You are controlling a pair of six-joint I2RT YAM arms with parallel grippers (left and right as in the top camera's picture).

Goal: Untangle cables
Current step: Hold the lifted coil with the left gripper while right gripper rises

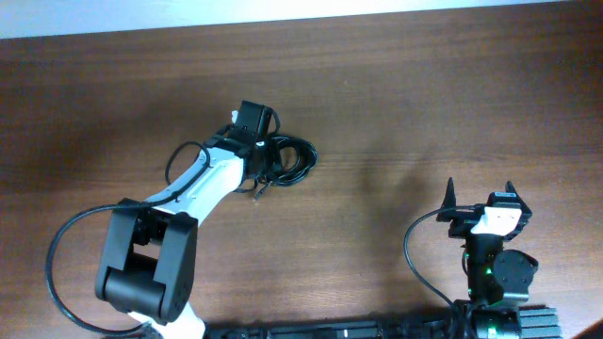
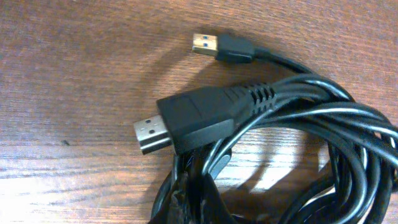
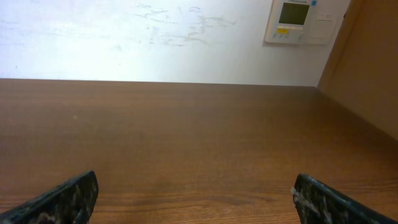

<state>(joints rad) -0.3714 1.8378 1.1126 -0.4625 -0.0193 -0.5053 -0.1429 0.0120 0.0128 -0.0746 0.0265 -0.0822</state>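
We see the cables [image 1: 294, 156] coiled in one pile on the desk [image 1: 424, 85], left of centre. The left end effector [image 1: 266, 155] sits right over them - we can't tell its opening. HDMI plug [image 2: 186, 121] and USB plug [image 2: 221, 46] stick out of the coil. Right end effector [image 1: 480, 200] is spread wide, well apart from the pile.

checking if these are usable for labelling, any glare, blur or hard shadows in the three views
Left wrist: cables and plugs sharp, bright glare on the table at lower left. Overhead: even light, slightly soft picture, only faint shadows on the wood. Right wrist: tabletop clear, but the right hand shows soft, blurred fingertips at the bottom edge.
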